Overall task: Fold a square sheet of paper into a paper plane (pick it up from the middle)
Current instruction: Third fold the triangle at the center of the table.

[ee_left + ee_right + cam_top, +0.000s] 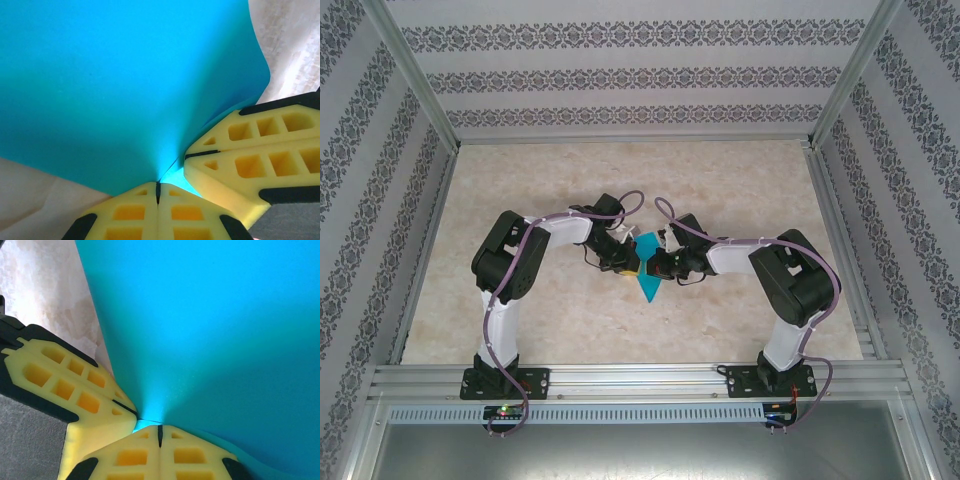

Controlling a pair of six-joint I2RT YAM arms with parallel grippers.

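**Sheet pinched at one spot by both grippers, first fold to be formed with care**

The square sheet of paper [125, 75] is seen clamped in the left gripper [158, 186], whose yellow fingers are pressed together with the cyan edge caught in the seam between them. The right gripper [160, 429] is likewise closed on the paper, and no gap is seen between its pads. The two sets of fingertips almost touch, tip to tip at an angle, so the paper is gripped at nearly one point. From there it fans out ahead of both sets of jaws in a smooth curve, uncreased as far as can be seen. In the overhead view a blue point hangs just below the closed jaws, over the table [720, 190].

The step in hand is judged to be the lift from the middle ahead of a first fold. It would be done well if both pinches were held firm and the wrists moved together, so that no tearing pull is set up between the jaws. Any separation should be slow and even, and the crease line should be checked before it is pressed flat
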